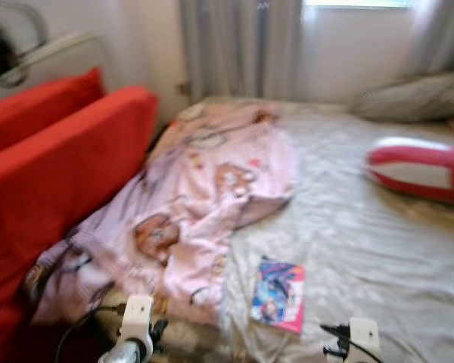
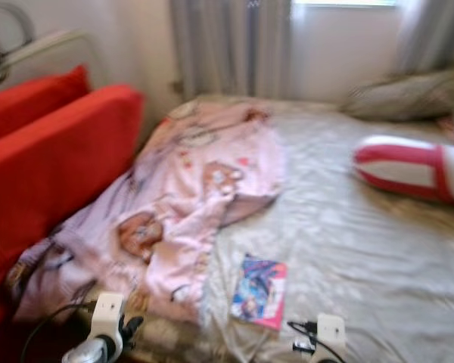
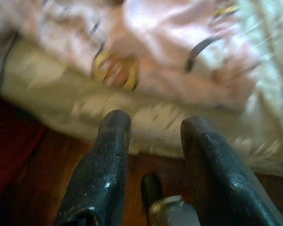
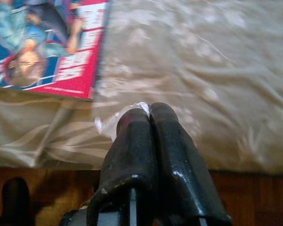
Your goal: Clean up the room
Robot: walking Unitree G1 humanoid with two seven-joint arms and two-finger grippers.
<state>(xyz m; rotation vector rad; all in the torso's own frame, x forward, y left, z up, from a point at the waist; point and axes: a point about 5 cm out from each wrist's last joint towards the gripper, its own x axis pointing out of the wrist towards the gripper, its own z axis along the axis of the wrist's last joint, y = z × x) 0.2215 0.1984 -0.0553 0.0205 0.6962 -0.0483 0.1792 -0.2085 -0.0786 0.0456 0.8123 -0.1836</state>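
A home bedroom: bed (image 1: pixel 378 249) with rumpled pink blanket (image 1: pixel 204 197), pillow (image 1: pixel 412 98), curtained window (image 1: pixel 242 45).

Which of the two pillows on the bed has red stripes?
The red-and-white striped pillow lying out on the sheet at the robot's right. The grey pillow behind it, by the curtain, is plain.

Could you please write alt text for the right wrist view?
The right gripper, fingers shut, hangs by the near edge of a bed's grey sheet. A red and blue magazine lies on the sheet beyond it.
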